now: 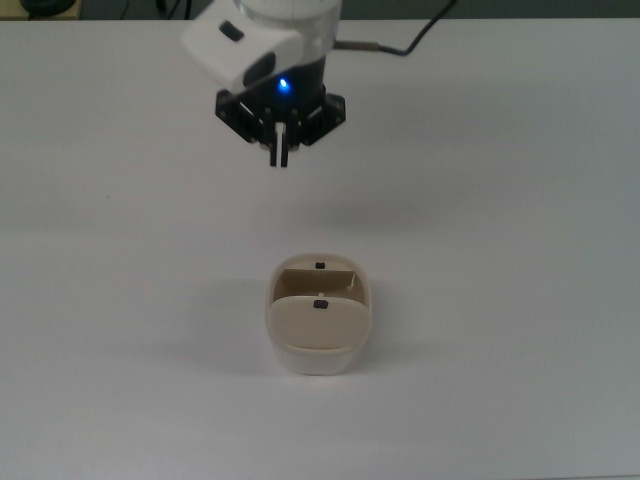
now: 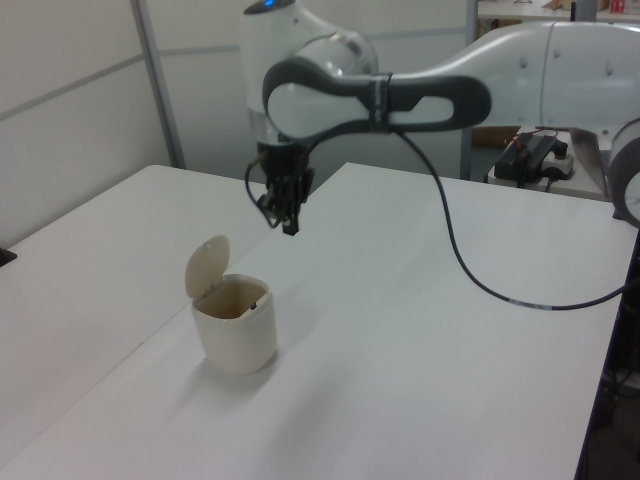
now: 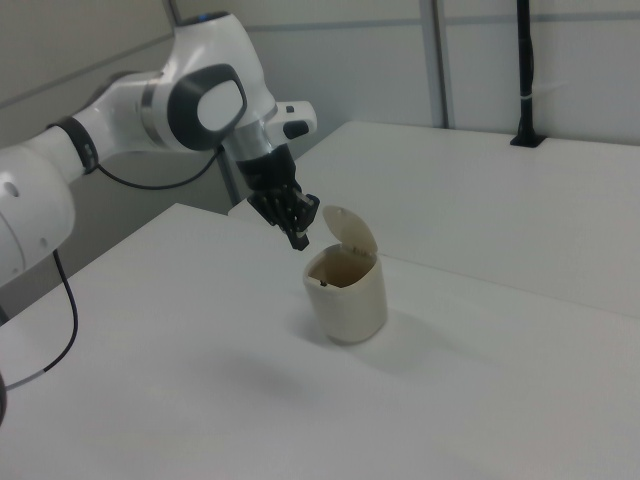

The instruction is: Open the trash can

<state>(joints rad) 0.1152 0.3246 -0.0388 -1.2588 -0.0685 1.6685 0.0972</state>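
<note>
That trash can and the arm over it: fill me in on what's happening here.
A Franka arm is working on opening the small cream trash can on the white table. The can's lid is up, standing on its hinge, and the inside shows. The hand hangs in the air clear of the can, fingers together and holding nothing. The opening looks done.

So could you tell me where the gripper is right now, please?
The gripper hangs in the air above the white table, clear of the trash can, towards the top view's upper edge.
</note>
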